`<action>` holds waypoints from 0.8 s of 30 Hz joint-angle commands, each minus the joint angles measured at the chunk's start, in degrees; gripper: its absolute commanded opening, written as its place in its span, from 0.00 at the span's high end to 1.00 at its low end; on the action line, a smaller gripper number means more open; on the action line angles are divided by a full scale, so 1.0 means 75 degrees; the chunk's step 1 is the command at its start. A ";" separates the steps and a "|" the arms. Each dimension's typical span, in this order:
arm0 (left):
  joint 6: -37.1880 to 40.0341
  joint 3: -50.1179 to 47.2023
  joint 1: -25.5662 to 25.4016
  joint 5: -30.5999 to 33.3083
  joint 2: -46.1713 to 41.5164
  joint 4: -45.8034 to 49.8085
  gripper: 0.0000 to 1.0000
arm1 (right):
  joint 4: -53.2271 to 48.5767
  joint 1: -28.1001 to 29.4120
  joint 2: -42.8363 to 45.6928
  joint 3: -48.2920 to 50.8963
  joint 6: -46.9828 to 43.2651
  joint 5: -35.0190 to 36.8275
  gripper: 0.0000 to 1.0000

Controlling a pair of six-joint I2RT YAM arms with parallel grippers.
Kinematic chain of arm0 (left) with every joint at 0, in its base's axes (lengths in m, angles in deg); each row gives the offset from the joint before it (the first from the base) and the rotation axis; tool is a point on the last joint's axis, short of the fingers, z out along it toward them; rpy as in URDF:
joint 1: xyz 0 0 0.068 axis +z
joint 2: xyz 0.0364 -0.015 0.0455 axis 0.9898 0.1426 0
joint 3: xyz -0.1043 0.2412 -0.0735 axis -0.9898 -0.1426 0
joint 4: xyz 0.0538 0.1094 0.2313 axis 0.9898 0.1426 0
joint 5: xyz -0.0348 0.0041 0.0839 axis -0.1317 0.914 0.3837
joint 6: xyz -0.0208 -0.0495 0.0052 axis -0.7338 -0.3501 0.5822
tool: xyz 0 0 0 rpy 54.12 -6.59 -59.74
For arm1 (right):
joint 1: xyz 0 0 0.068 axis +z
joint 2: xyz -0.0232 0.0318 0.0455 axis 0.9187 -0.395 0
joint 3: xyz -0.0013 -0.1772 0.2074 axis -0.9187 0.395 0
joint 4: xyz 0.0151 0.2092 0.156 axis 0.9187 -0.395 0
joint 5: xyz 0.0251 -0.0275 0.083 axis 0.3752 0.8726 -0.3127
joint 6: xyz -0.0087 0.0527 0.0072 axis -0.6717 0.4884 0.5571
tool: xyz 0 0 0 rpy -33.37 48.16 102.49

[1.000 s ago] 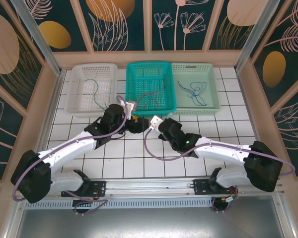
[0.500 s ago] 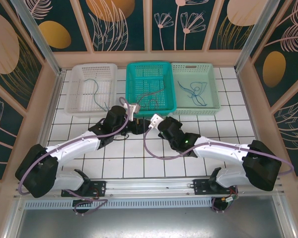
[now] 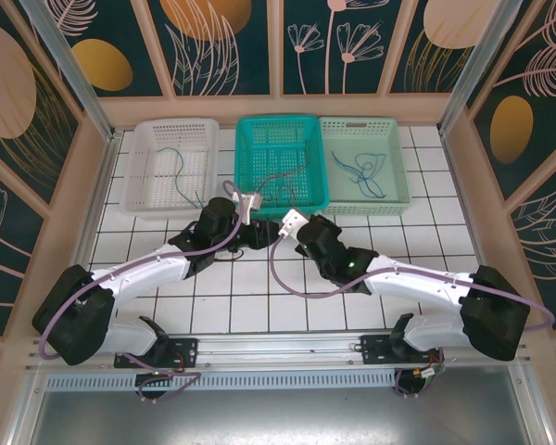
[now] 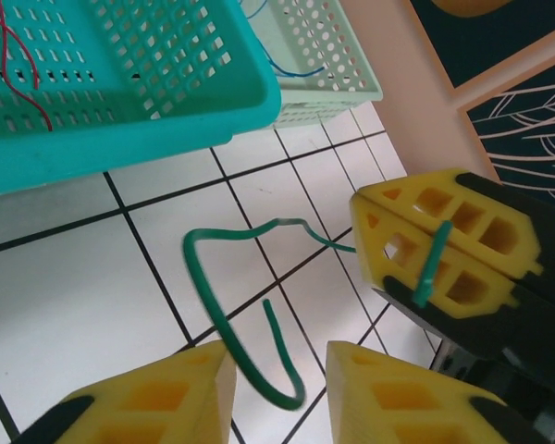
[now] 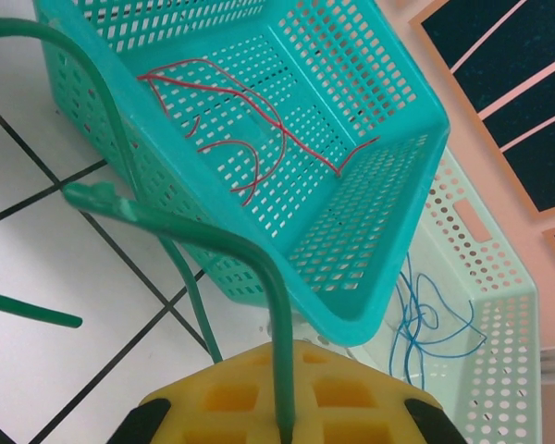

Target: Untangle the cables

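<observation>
A white tiled table carries three perforated plastic baskets: the teal basket just ahead of the left gripper, the white basket further left, and the pale-green basket further right.

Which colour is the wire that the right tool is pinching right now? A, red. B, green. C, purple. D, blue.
B: the right tool is shut on a green wire that runs up out from between its yellow fingers, while the red wires lie untouched in the teal basket.
</observation>
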 commanded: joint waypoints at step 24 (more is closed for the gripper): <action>0.2376 0.0509 -0.0040 0.0537 0.2201 0.2378 1.00 | 0.0229 -0.2713 0.3830 0.0201 0.1897 -0.3459 1.00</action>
